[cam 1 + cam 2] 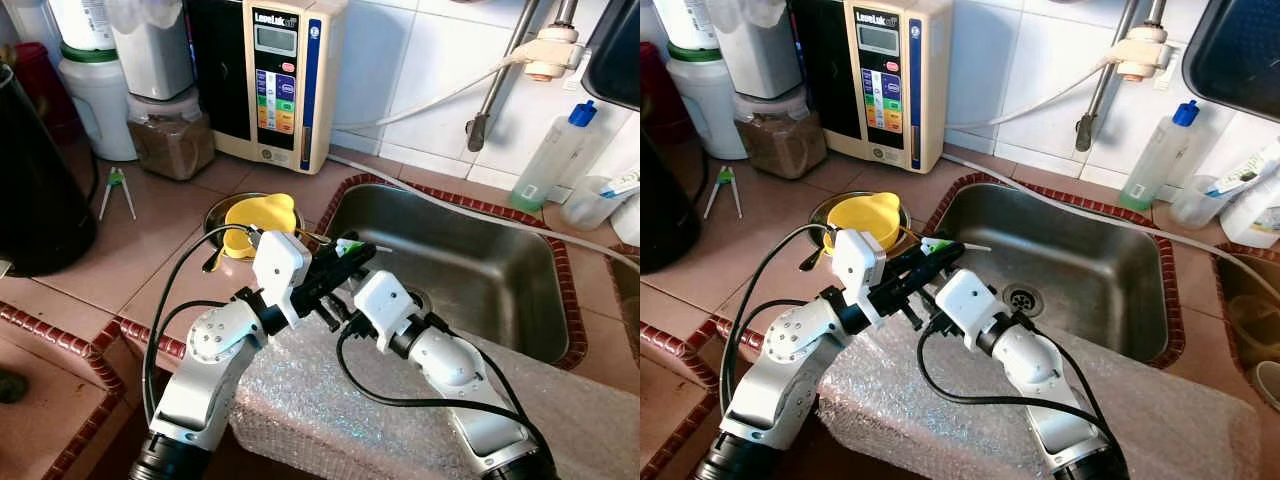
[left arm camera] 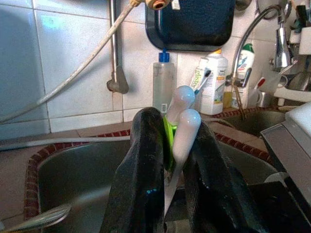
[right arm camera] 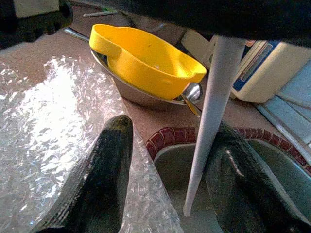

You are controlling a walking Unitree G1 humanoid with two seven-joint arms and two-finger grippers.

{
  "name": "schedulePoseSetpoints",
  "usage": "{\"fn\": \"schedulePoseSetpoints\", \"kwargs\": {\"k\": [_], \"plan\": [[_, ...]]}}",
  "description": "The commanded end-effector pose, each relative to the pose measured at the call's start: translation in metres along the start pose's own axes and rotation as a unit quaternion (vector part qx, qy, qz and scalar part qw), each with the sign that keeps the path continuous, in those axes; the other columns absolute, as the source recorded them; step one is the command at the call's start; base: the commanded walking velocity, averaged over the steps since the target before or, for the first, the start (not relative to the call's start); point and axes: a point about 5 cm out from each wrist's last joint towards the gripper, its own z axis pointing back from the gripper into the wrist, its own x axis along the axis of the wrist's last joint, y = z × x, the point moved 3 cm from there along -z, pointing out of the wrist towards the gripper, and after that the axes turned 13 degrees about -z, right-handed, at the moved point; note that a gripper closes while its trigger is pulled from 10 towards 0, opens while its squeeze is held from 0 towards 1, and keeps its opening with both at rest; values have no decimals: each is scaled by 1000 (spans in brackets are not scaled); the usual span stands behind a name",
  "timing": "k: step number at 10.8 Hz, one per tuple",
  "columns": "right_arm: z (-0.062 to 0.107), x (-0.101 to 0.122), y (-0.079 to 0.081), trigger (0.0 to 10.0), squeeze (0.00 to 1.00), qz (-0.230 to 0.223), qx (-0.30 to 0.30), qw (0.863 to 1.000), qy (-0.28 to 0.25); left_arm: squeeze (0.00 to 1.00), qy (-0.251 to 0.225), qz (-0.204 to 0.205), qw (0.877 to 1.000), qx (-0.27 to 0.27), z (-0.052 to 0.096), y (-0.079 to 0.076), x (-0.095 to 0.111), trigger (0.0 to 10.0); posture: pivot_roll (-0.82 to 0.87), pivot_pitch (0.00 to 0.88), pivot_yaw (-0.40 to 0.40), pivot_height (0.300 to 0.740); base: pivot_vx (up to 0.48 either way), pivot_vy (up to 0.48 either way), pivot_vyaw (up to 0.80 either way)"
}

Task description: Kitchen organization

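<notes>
A steel sink [image 1: 520,300] fills the counter's 3 o'clock side, with a water ionizer [image 1: 283,75] at 12 and a steel bowl [image 1: 830,212] carrying a yellow scoop [image 1: 868,218] at 10. Over the sink's near rim, the left gripper [image 1: 345,258] clamps slim white-handled utensils [image 2: 181,127], likely light, stiff and slippery, best pinched mid-handle. The right gripper [image 3: 170,179] hangs spread just below; bubble wrap [image 1: 1140,410] crowds the edge.
</notes>
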Motion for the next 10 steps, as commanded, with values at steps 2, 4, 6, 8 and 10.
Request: {"fn": "schedulePoseSetpoints", "kwargs": {"k": [2,4,6,8,10], "plan": [[0,3,3,0,0,6,8,1000,-2,0,-20,-7,1000,-22,-9,-6,8,0,47,0,-44,740,0,0,0],[0,4,-5,0,0,13,-11,1000,-5,0,-17,-8,1000,-22,-9,-6,7,0,53,0,-46,740,0,0,0],[-2,5,-12,0,0,28,-30,999,-7,0,-14,-10,1000,-21,-7,-6,7,0,65,0,-49,740,0,0,0],[1,8,-24,0,0,58,-65,996,-8,0,-15,-25,1000,-11,-5,-1,11,4118,71,0,-49,740,0,0,0],[6,9,-34,0,0,62,-90,994,-11,0,-9,-24,1000,-13,-2,-1,8,4235,64,0,-45,740,0,0,0]]}}
